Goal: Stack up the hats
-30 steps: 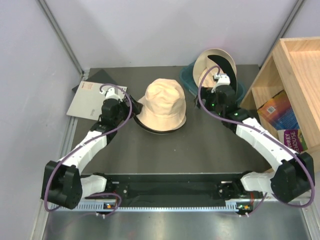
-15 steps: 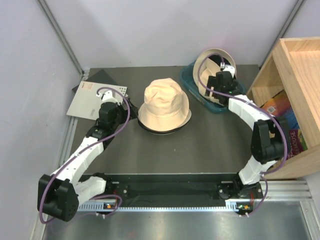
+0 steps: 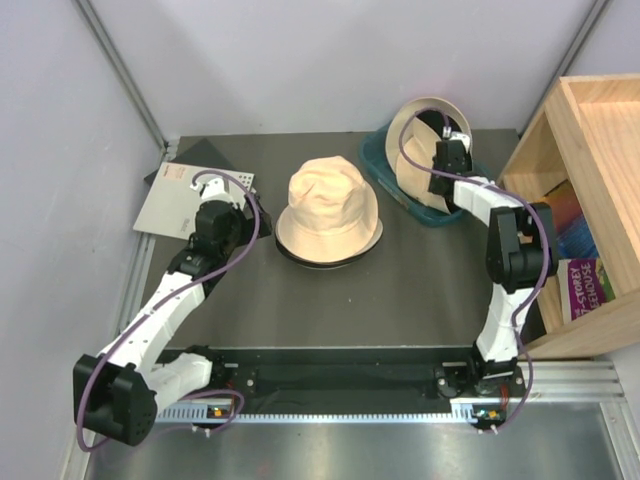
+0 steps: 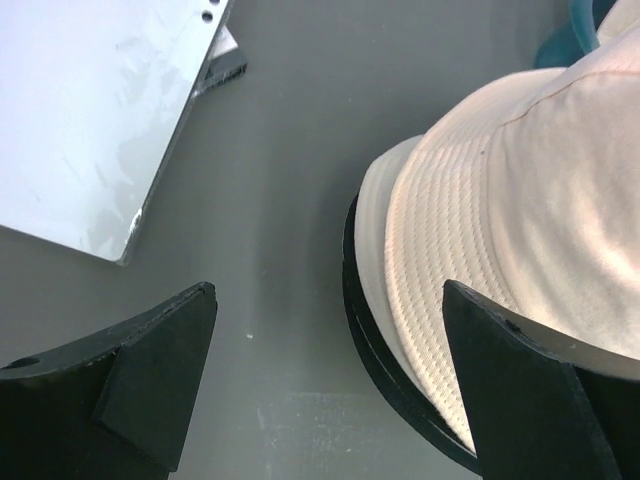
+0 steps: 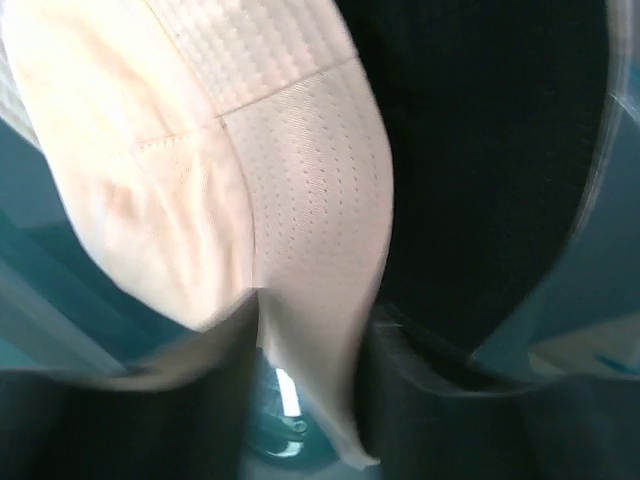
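Beside the centre stack, cream hat (image 3: 328,205) on black hat (image 4: 368,350), your left jaws gape empty over the counter (image 3: 400,290) near a white sheet (image 3: 178,198). Your right jaws pinch the brim of the black-lined hat (image 3: 405,130) inside the teal tub (image 3: 378,155).

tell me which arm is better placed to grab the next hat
Right: the right claw straddles the brim of the black-lined cream hat in the teal tub. The left claw hangs open beside the centre hat pile, away from that tub.
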`<control>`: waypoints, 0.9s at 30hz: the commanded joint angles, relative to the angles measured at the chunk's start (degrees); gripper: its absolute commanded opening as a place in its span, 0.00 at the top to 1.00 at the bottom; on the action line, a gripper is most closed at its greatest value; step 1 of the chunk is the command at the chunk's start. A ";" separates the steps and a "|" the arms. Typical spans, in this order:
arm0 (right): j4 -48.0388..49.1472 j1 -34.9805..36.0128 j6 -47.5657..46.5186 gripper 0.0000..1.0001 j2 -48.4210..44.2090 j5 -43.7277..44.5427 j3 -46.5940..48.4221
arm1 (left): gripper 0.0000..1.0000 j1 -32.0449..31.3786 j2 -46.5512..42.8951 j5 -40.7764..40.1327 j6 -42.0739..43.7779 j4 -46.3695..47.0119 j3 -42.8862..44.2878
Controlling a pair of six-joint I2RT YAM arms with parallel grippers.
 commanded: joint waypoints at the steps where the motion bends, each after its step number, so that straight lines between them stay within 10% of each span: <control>1: 1.48 -0.84 -2.94 0.94 0.74 -6.17 4.01 | 0.01 -0.01 -1.14 -1.77 2.06 0.01 3.71; 16: 10.07 1.35 4.15 1.00 -31.78 -28.56 1.90 | 0.02 -0.01 -3.78 4.20 4.08 7.74 6.34; 27: 18.96 19.35 10.15 1.00 -39.00 -32.72 6.99 | 0.01 -0.01 -8.17 -0.68 1.54 3.54 5.99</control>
